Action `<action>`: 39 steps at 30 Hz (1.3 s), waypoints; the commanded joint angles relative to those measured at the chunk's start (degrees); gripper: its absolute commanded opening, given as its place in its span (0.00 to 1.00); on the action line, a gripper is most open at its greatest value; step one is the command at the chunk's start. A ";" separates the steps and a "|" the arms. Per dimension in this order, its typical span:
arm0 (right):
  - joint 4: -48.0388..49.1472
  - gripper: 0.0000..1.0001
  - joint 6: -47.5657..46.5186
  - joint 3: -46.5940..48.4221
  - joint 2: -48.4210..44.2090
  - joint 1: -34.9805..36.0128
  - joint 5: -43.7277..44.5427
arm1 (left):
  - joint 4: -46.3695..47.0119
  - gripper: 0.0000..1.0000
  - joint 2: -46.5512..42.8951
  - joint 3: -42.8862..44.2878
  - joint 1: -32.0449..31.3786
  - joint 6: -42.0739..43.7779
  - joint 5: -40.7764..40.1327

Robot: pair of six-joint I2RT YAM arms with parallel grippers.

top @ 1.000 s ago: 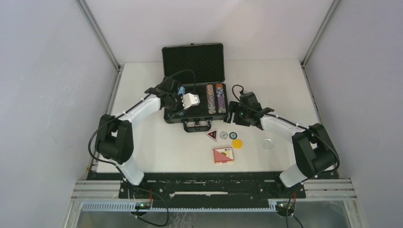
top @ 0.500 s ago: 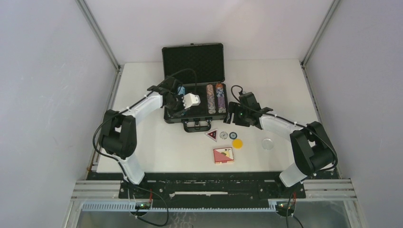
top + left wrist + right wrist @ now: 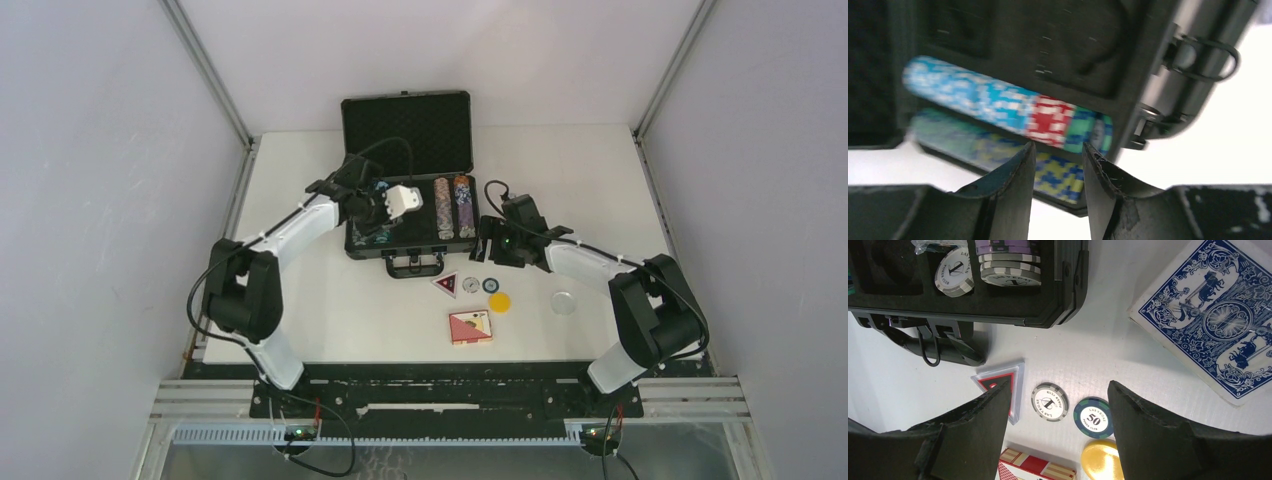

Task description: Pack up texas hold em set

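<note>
The left tool [image 3: 1058, 147], parted and empty over the chip row [image 3: 988, 102] lying in the briefcase [image 3: 405, 130], should lift straight up without nudging chips, while the right tool [image 3: 1059, 390] hangs spread wide above loose chips [image 3: 1049, 401].

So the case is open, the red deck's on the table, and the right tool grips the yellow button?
No: the right tool is open and empty; the yellow button lies free on the table, per the right wrist view. Rest holds.
</note>
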 commanded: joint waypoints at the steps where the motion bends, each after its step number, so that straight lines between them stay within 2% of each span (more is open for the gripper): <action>1: 0.16 0.79 -2.15 2.48 -0.70 0.84 2.66 | 14.14 0.45 -7.15 -0.41 -0.39 -0.88 -2.04; 9: -5.03 0.79 -2.70 3.40 -0.97 5.53 12.56 | 20.69 0.45 -13.72 -3.20 -2.98 -5.69 -3.30; 12: -6.91 0.72 -0.79 3.35 -0.22 6.85 15.03 | 28.26 0.43 -17.46 -6.71 -4.30 -15.23 -4.72; 15: -8.50 0.70 -0.16 3.19 0.28 8.59 17.30 | 35.96 0.45 -21.35 -11.29 -5.65 -27.40 -8.83; 18: -9.28 0.68 0.74 1.78 -1.52 11.49 20.15 | 40.53 0.64 -24.92 -16.15 -7.74 -38.94 -17.66; 20: -9.24 0.61 1.81 -0.58 -4.51 14.14 22.58 | 41.77 0.80 -26.86 -19.23 -7.90 -44.15 -19.95; 22: -9.59 0.56 4.01 -3.86 -7.72 15.16 21.05 | 42.75 0.96 -28.79 -22.52 -7.95 -48.51 -21.08; 24: -8.12 0.52 6.35 -7.91 -10.84 15.55 17.54 | 44.97 1.00 -30.76 -25.58 -7.95 -51.99 -21.81; 26: -6.04 0.65 6.42 -11.97 -14.48 17.84 15.98 | 46.72 1.00 -33.06 -28.72 -8.03 -56.31 -24.51; 27: -5.98 0.78 6.39 -12.84 -15.90 19.46 16.10 | 47.12 1.00 -34.18 -30.10 -8.18 -57.91 -26.02; 29: -6.94 0.97 6.90 -13.10 -17.28 23.01 16.95 | 47.77 1.00 -36.74 -32.80 -8.43 -59.99 -28.66; 34: -7.14 1.00 9.19 -12.66 -17.12 29.48 18.05 | 47.37 1.00 -41.61 -37.52 -9.08 -62.53 -31.45; 39: -9.41 1.00 10.37 -8.72 -12.25 33.53 20.42 | 46.98 1.00 -45.93 -41.70 -9.61 -64.91 -31.80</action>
